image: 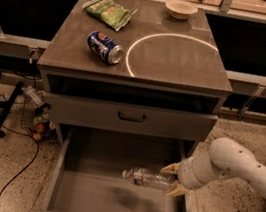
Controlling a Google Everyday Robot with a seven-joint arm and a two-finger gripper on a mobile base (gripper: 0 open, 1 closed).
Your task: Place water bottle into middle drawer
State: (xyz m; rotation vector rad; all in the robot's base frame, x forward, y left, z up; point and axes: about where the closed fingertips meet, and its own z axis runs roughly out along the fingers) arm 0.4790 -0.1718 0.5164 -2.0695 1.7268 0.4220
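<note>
Currently, the two-finger gripper (173,179) is clamped on the base end of the small clear ribbed plastic water bottle (147,178). It holds the bottle horizontal, neck pointing left, above the bare floor of the wide grey metal middle drawer (82,196). The drawer is pulled out below the front edge of the table (181,60), and the bottle hangs over its right half. Judgement: the sideways hold lets the bottle lie flat on release, but it may roll. The blue Pepsi can (105,47) lies near the table's left edge, and the green snack bag (109,12) lies at the back-left corner.
</note>
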